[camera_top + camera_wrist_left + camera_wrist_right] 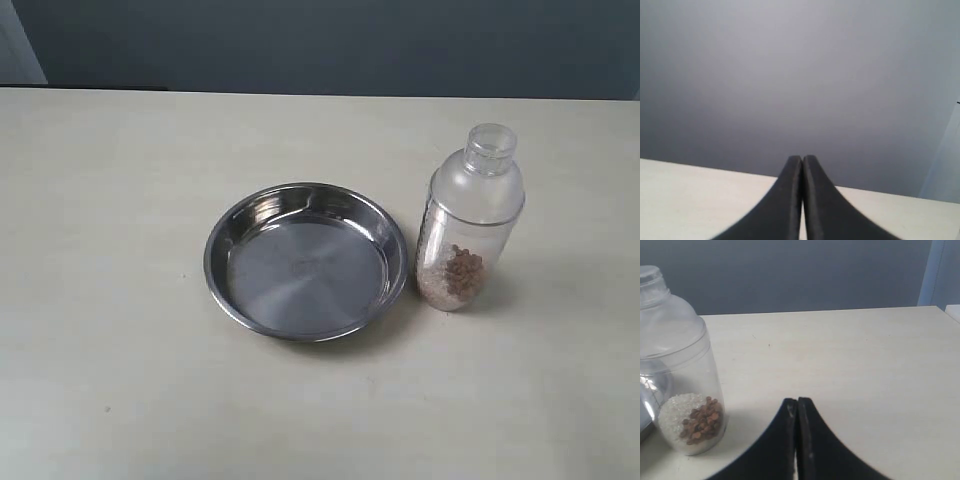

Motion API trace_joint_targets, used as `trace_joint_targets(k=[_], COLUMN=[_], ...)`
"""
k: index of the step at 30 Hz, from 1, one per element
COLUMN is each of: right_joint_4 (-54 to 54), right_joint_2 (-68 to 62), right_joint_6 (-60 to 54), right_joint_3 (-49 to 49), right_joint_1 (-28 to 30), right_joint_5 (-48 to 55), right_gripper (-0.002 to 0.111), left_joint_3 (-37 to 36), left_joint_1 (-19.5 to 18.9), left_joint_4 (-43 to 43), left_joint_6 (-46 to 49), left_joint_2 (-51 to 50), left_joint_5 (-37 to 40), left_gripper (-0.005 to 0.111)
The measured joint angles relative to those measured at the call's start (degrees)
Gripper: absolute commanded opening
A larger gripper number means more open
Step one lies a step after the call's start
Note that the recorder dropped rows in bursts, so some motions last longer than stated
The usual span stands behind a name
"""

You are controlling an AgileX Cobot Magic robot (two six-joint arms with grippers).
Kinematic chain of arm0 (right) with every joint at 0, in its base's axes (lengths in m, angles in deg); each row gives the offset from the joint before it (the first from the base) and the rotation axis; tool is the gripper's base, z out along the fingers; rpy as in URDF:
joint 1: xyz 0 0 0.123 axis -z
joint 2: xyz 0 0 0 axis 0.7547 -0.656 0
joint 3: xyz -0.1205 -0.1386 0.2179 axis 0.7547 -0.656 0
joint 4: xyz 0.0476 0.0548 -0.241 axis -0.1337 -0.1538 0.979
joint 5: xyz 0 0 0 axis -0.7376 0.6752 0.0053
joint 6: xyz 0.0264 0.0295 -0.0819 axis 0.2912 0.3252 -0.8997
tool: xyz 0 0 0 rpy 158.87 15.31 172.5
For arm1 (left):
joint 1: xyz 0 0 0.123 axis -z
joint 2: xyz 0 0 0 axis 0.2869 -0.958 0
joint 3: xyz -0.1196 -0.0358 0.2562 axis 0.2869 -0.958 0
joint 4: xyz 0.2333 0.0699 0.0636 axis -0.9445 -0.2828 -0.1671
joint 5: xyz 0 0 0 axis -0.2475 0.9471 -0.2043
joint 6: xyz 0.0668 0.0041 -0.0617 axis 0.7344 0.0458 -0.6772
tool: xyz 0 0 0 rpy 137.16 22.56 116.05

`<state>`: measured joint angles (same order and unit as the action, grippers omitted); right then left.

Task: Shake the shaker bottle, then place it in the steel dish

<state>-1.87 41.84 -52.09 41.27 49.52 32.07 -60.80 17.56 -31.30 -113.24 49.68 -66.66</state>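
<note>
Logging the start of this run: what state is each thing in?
shaker bottle: upright on the table, capped, grains at the bottom, not held.
steel dish: right way up, empty.
left gripper: shut, empty.
right gripper: shut, empty.

- This looks like a plain lab or test bench rather than a home.
- A bare cream table [120,380] fills most of the frame.
- A flat grey-blue wall [330,45] runs across the top of the frame.
- A pale panel [18,45] shows in the upper left corner.
- A dish [300,275] sits at the centre, and a bottle [470,220] stands just beside it, right of centre.
</note>
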Motion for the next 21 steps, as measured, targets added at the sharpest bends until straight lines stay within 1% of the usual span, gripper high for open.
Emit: trace_joint_targets(k=[3,5,8,11,12,15,16,18,21], right_joint_4=[0.0,0.0,0.0,0.0,0.0,0.0,0.0,0.0,0.0], right_joint_2=[0.0,0.0,0.0,0.0,0.0,0.0,0.0,0.0,0.0], right_joint_6=[0.0,0.0,0.0,0.0,0.0,0.0,0.0,0.0,0.0], right_joint_3=[0.0,0.0,0.0,0.0,0.0,0.0,0.0,0.0,0.0], right_joint_1=[0.0,0.0,0.0,0.0,0.0,0.0,0.0,0.0,0.0], right_joint_5=[0.0,0.0,0.0,0.0,0.0,0.0,0.0,0.0,0.0], right_gripper=[-0.001,-0.001,-0.001,-0.001,-0.001,-0.001,-0.001,-0.001,-0.001], left_joint_3=[2.5,5.4,11.3,18.1,20.3,26.0,27.9,31.7,36.3], left_joint_1=[0.0,0.0,0.0,0.0,0.0,0.0,0.0,0.0,0.0], left_joint_4=[-0.2,-0.6,-2.8,-7.0,-8.6,-14.1,-16.5,-21.2,-26.7], left_joint_6=[0.3,1.3,2.4,3.0,3.0,2.2,1.2,-1.9,-7.3], left_joint_2=[-7.4,-12.5,-23.3,-33.9,-38.2,-46.9,-49.9,-55.2,-62.0], left_joint_5=[-1.7,-4.7,-10.4,-17.6,-20.5,-29.8,-32.9,-37.2,-39.6], left_gripper=[0.001,0.001,0.001,0.001,0.001,0.002,0.004,0.014,0.032])
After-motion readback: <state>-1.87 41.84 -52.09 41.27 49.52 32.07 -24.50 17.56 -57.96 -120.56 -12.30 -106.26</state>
